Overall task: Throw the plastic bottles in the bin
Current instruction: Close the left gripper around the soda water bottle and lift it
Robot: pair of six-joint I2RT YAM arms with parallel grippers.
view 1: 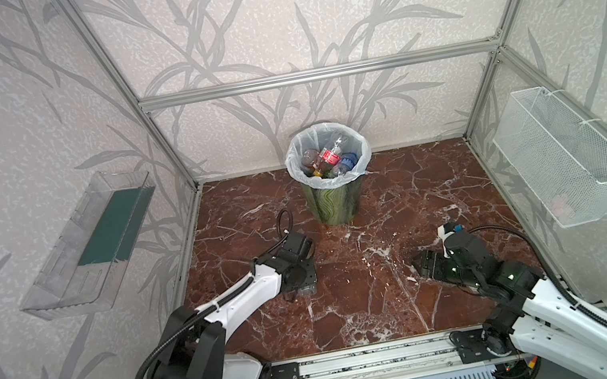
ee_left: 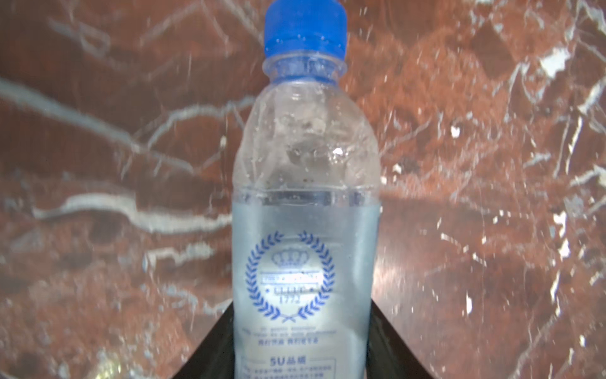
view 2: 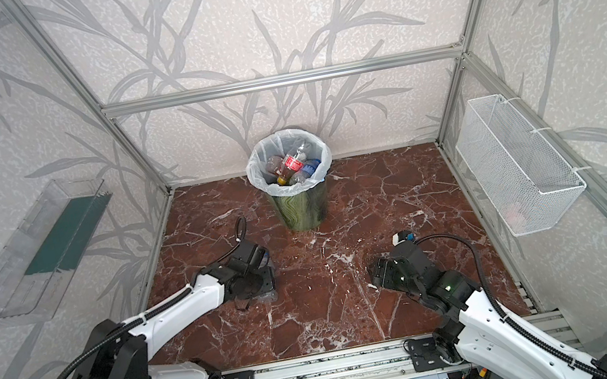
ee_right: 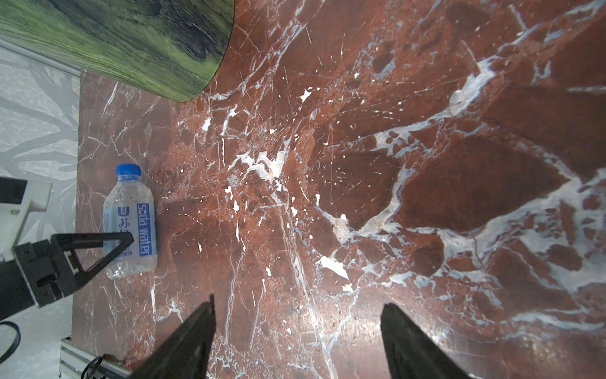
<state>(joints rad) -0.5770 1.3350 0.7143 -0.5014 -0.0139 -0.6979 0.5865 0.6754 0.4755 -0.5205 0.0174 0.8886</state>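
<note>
The one that matters right now is the small clear plastic bottle with the blue cap and pale blue label (ee_left: 305,197). It's lying on its side on the red-brown marble tabletop (view 1: 358,316), near left, and the left tool (ee_left: 301,305) is clamped across its lower body, one black finger on each side. Grabbing the fat part makes sense to me: the cap end pokes out free, and a round bottle is less likely to squirt out of a pinch there. I can't tell if it's off the surface yet; from the right wrist view it looks to be resting down.

The round bin with shiny green wavy sides and a white bag liner (view 1: 331,202) stands at the far middle, well apart from the held bottle. A heap of bottles (view 1: 326,163) sits inside, and no other loose one shows, so I'd guess this is the last.

The right tool (ee_right: 301,328) hangs low on the near right, jaws apart, holding nothing, and it's out of the lane to the bin. The clear plastic tray (view 1: 92,244) on the left wall and the white wire-mesh basket (view 1: 567,161) on the right wall are off to the sides. Nothing blocks the path. The only hurdle I see is clearing the bin's tall rim.
</note>
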